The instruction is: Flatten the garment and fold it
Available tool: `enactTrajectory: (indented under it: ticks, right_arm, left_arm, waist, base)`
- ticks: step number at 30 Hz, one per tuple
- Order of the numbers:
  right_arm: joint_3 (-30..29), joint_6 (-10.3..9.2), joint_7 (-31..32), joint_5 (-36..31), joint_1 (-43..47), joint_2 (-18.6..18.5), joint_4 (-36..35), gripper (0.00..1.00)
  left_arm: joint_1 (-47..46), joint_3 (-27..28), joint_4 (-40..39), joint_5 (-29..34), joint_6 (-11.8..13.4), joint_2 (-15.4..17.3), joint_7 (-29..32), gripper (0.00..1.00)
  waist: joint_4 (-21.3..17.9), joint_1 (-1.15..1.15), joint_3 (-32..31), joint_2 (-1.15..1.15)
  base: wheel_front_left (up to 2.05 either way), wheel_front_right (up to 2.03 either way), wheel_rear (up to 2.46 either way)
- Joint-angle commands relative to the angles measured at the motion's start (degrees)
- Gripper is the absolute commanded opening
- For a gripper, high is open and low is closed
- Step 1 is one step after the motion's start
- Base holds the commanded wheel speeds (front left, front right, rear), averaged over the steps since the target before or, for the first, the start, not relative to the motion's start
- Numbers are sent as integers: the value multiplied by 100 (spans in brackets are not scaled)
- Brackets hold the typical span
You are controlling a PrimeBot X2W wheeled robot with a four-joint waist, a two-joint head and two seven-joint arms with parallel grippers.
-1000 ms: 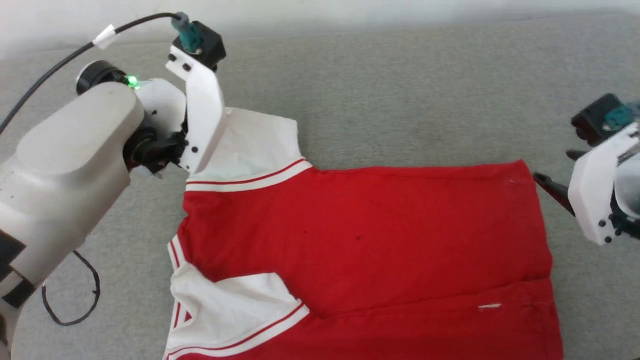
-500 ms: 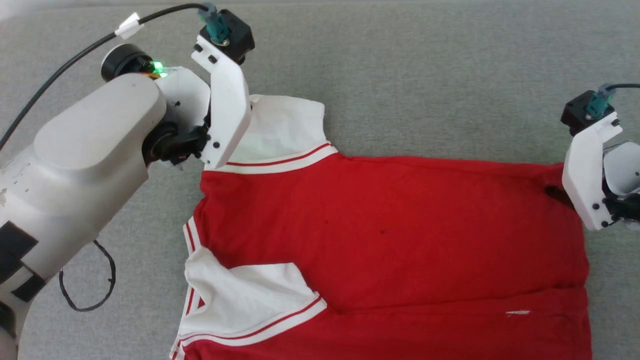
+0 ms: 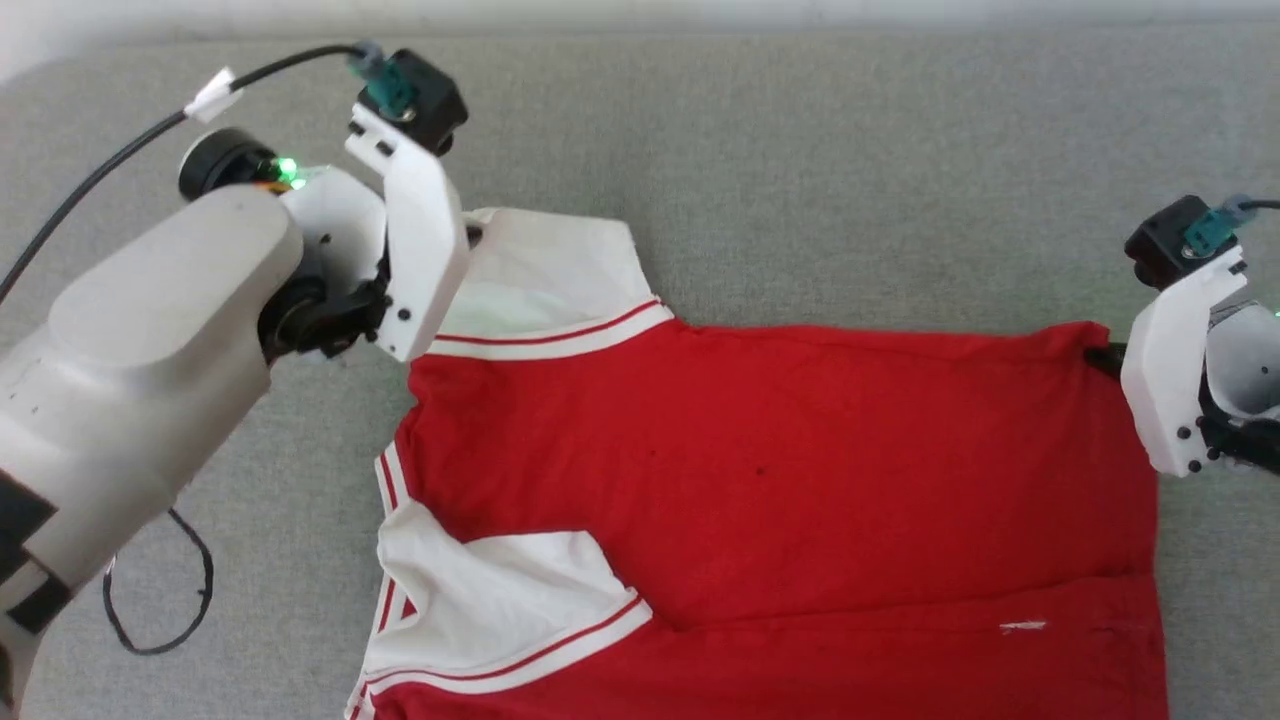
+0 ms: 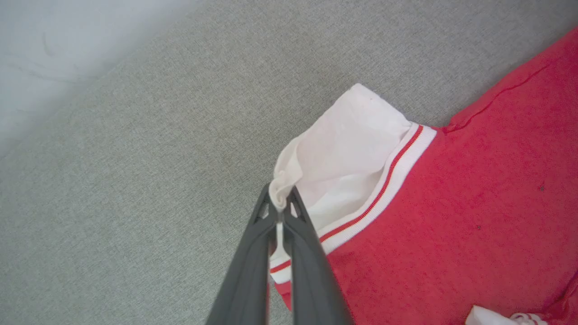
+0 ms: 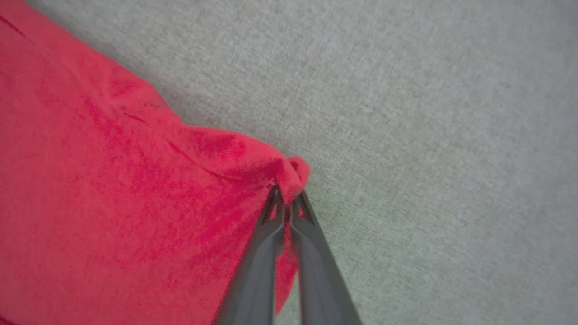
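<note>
The red garment point(image 3: 760, 480) lies spread on grey fabric, plain side up, neck end to the left and hem to the right. Its far white sleeve point(image 3: 545, 275) with striped trim points away from me, and the near white sleeve point(image 3: 490, 600) is folded over the red body. My left gripper point(image 4: 280, 201) is shut on the edge of the far white sleeve point(image 4: 343, 149). My right gripper point(image 5: 286, 194) is shut on the far hem corner of the garment point(image 5: 135, 189), bunching the cloth there; in the head view it shows as a dark tip point(image 3: 1105, 357).
The grey cloth-covered surface point(image 3: 850, 170) stretches all around the garment. A thin black cable loop point(image 3: 160, 590) lies on it at the lower left, under my left forearm point(image 3: 130, 340). A pale wall edge point(image 4: 54, 40) runs along the back.
My right gripper moved in from the right and closed on the far hem corner. The left gripper stays shut on the far sleeve. The head camera shifted slightly.
</note>
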Motion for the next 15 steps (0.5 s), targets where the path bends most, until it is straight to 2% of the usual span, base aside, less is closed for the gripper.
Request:
enactTrajectory:
  ticks: [1, 4, 11, 15]
  right_arm:
    - [-26, -5, -214, 91, 102, 22, -7, 0]
    - [-131, -5, -613, 256, 246, 49, -141, 0]
    - [-218, -5, -1202, 316, 789, -196, -481, 0]
    - [-314, -5, -1427, 332, 1240, -355, -636, 0]
  left_arm:
    - [135, -21, -8, -70, -38, 49, -118, 0]
    - [350, -21, -163, -168, -38, 165, -362, 0]
    - [857, -27, -730, -113, -31, 607, -725, 0]
    - [1244, -30, -1237, -89, 84, 957, -831, 0]
  waist:
    - [-78, -1, -318, 0]
    - [-114, -1, -625, 0]
    - [-59, -1, -1247, 0]
    - [10, -1, -1543, 0]
  base:
    - [0, 0, 0]
    - [0, 0, 0]
    - [0, 0, 0]
    - [0, 0, 0]
